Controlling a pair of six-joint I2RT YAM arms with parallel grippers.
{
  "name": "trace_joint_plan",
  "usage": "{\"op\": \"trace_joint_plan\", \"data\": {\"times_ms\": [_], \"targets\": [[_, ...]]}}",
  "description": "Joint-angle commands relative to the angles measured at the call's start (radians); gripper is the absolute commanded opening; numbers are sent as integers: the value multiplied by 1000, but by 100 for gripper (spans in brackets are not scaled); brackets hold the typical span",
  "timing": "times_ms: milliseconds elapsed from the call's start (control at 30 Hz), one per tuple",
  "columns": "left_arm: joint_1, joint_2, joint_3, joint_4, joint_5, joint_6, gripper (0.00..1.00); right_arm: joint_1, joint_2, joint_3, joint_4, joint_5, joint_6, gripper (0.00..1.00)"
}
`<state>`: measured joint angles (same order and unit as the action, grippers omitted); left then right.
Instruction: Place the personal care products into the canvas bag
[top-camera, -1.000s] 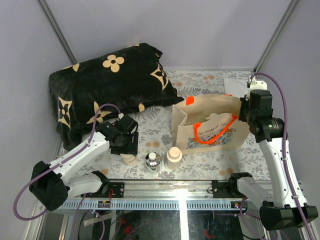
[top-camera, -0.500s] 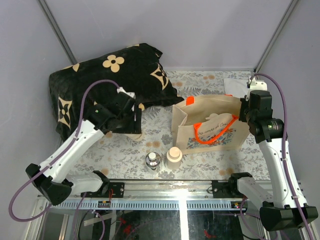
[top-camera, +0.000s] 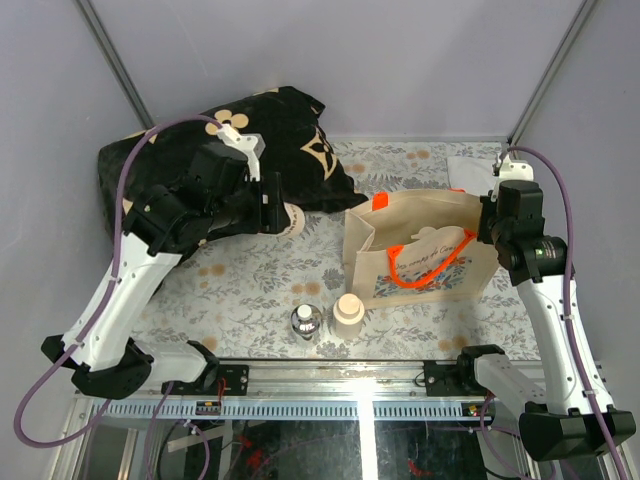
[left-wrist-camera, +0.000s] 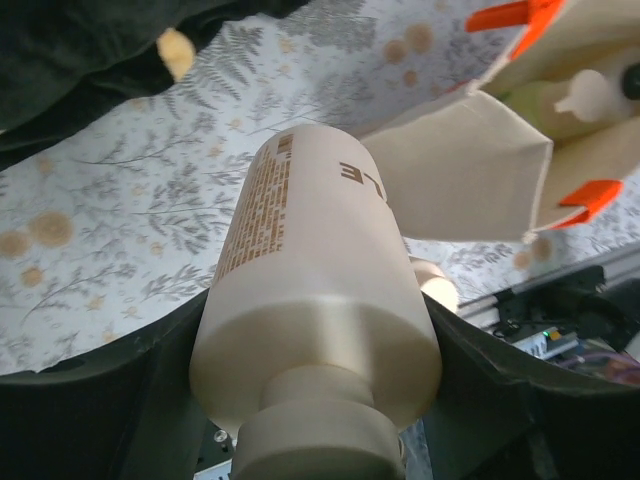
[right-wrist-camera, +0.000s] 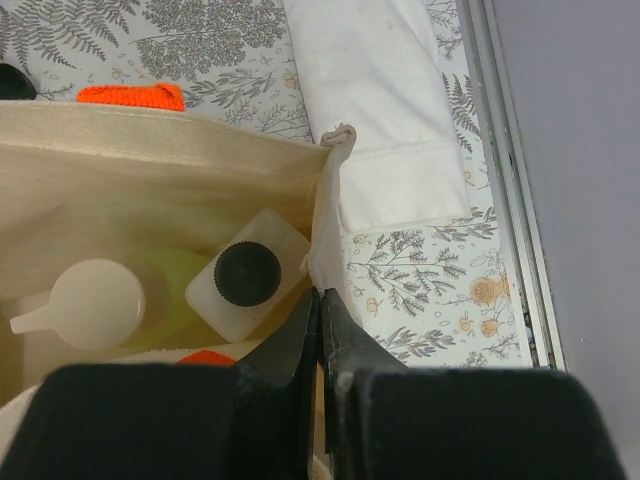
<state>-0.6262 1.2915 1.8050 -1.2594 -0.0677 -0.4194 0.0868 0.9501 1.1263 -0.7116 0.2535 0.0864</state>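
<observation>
L gripper (top-camera: 280, 212), jaws clamped on a cream bottle (left-wrist-camera: 320, 290), is swinging it toward the bag (top-camera: 440, 282), up off the table (top-camera: 230, 290) a sec ago. Clear bottle (top-camera: 307, 320) and 2nd cream bottle (top-camera: 348, 310) are waiting. White bottle (right-wrist-camera: 248, 277) and green bottle (right-wrist-camera: 135, 292) are lying inside. R gripper (right-wrist-camera: 322, 305), jaws closed, is pinching the bag rim.

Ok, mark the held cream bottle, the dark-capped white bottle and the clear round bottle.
held cream bottle (left-wrist-camera: 318, 290): left wrist view, side wall
dark-capped white bottle (right-wrist-camera: 247, 274): right wrist view, cap
clear round bottle (top-camera: 306, 320): top external view, top
</observation>
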Motion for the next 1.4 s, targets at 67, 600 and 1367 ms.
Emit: {"op": "trace_joint_plan", "data": {"times_ms": [67,600,1367], "targets": [[5,14,15,260,224,51,0,-5,4,2,-61,40,-14,0],[-133,190,152,577,302,123,0,-4,8,-13,-58,57,-14,0],[-265,719,536,323,162,235,0,-5,-10,-39,-44,47,0,0]]}}
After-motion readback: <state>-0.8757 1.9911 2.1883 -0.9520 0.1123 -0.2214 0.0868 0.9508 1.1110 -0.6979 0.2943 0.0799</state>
